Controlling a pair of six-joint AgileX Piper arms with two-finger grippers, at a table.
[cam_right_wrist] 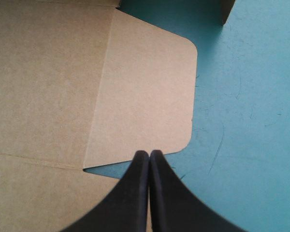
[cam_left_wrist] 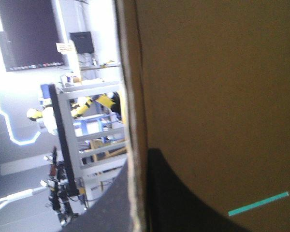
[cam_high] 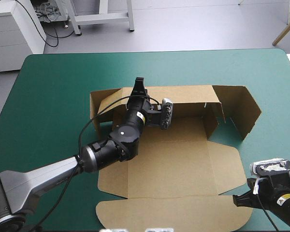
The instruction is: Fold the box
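The left arm comes in over the teal-green cover [cam_high: 53, 96] from the table's near left corner and reaches forward across the box [cam_high: 174, 159]. The left gripper [cam_high: 139, 86] is at the top edge of the box's raised back wall [cam_high: 183, 94], near that wall's left end. In the left wrist view the wall's brown edge runs up between the two black fingers [cam_left_wrist: 183, 193], one on each side of the board, so the jaws are clamped on the box. A thin strip of the teal-green cover shows through a slit in the board beside the gripper.

The box lies in the middle of the table, partly raised. A short left wall [cam_high: 94, 108] stands upright at the back wall's left end. The floor panel lies flat in front of the back wall, and the lid [cam_high: 174, 212] lies flat beyond it, reaching to the table's near edge. At the back wall's right end a long panel [cam_high: 241, 111] stands on edge and bends round toward the front.

The right gripper [cam_high: 236, 198] is near the table's near right corner, just beside the lid's right end. In the right wrist view its fingers meet in one pointed arch with nothing between them. Their tips are at the notch where a rounded side flap [cam_right_wrist: 150, 92], flat on the cover, meets the lid.
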